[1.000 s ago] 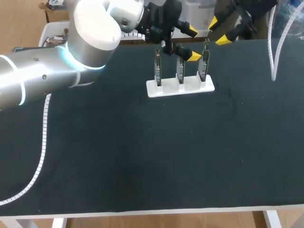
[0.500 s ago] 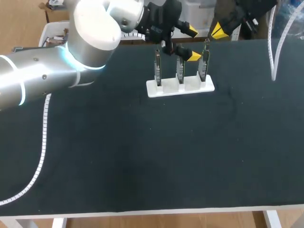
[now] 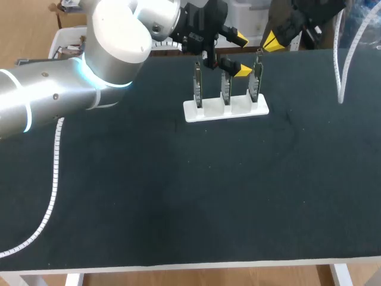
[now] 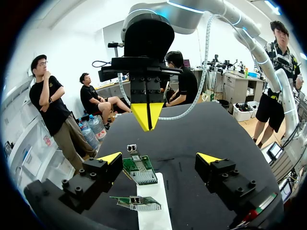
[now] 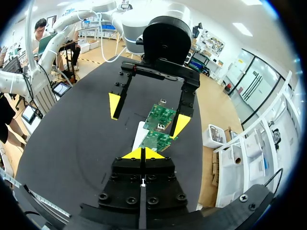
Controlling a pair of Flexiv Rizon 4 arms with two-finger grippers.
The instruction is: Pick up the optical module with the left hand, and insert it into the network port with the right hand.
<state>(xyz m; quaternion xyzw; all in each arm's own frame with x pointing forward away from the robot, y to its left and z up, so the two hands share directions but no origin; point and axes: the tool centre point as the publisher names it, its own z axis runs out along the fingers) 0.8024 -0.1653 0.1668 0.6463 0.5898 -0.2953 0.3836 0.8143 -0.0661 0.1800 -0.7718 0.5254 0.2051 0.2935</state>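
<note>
Left gripper: the left gripper (image 3: 241,55) hangs over the far end of the black cloth-covered table (image 3: 178,196), its yellow-tipped fingers spread wide and holding nothing.
Boards: three green circuit boards (image 3: 225,89) stand upright in a white slotted holder (image 3: 226,111). In the left wrist view they sit below and between the open fingers (image 4: 110,157).
Port: a small silver network port (image 4: 132,148) sits on the board farthest from the left gripper.
Right gripper: the right gripper (image 5: 143,153) is pinched fully together and empty, beyond the holder and facing the left gripper.
Optical module: I cannot make it out from here.
</note>
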